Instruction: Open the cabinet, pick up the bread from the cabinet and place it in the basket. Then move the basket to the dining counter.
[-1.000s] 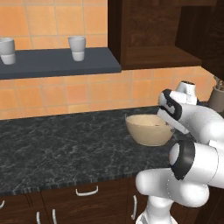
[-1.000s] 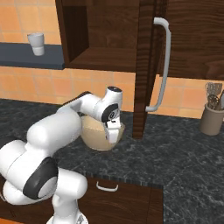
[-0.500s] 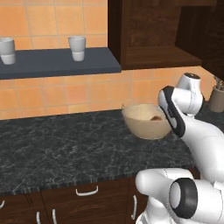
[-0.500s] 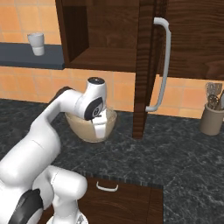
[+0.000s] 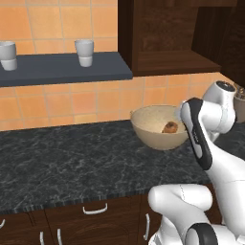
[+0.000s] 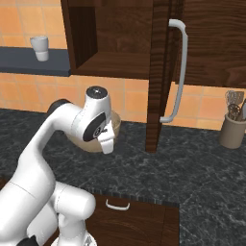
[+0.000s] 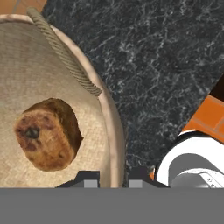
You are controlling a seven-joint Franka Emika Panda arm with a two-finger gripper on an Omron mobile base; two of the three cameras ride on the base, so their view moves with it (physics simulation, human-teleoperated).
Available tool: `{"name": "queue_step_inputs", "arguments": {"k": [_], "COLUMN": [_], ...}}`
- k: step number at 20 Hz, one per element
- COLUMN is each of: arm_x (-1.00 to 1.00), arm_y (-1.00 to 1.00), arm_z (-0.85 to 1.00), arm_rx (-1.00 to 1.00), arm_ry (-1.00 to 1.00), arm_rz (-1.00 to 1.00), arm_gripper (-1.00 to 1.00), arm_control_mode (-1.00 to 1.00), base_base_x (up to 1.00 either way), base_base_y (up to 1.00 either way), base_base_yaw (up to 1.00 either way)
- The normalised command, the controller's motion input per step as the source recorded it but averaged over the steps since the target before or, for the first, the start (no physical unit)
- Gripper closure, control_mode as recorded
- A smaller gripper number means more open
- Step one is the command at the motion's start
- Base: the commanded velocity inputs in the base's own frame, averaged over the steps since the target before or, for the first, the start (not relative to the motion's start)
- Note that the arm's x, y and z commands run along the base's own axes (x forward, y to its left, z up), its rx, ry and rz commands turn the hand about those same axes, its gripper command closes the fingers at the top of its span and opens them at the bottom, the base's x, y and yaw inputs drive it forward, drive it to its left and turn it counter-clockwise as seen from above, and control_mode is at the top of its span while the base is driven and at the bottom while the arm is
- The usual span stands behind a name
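Gripping: gripper (image 7: pixel 112 175) was clamped on the basket (image 5: pixel 158 128) rim, one finger each side of the wall, presumably to carry it off.
Basket: one, held just above the black table (image 5: pixel 72 162), near its back edge below the open cabinet (image 6: pixel 120 38).
Bread: one lump (image 7: pixel 47 133), lay inside the basket.
Cups: two (image 5: pixel 84 52) stood on the shelf (image 5: pixel 62 69).
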Motion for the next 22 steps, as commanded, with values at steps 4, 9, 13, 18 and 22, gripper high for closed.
{"name": "queue_step_inputs", "arguments": {"k": [4, 9, 13, 18, 22], "arm_x": [-0.32, -0.57, -0.19, 0.00, -0.04], "arm_y": [0.03, 0.00, 0.00, 0.00, 0.02], "arm_z": [0.50, 0.35, 0.03, 0.00, 0.00], "arm_rx": [0.04, 0.00, 0.00, 0.00, 0.00], "arm_ry": [0.08, 0.01, 0.00, 0.00, 0.00], "arm_rz": [0.18, 0.04, 0.00, 0.00, 0.00], "arm_gripper": [1.00, 1.00, 1.00, 1.00, 1.00], "arm_control_mode": [-1.00, -1.00, -1.00, -1.00, 1.00], "base_base_x": [0.00, 0.00, 0.00, 0.00, -0.23], "base_base_y": [0.00, 0.00, 0.00, 0.00, 0.19], "base_base_yaw": [0.00, 0.00, 0.00, 0.00, 0.02]}}
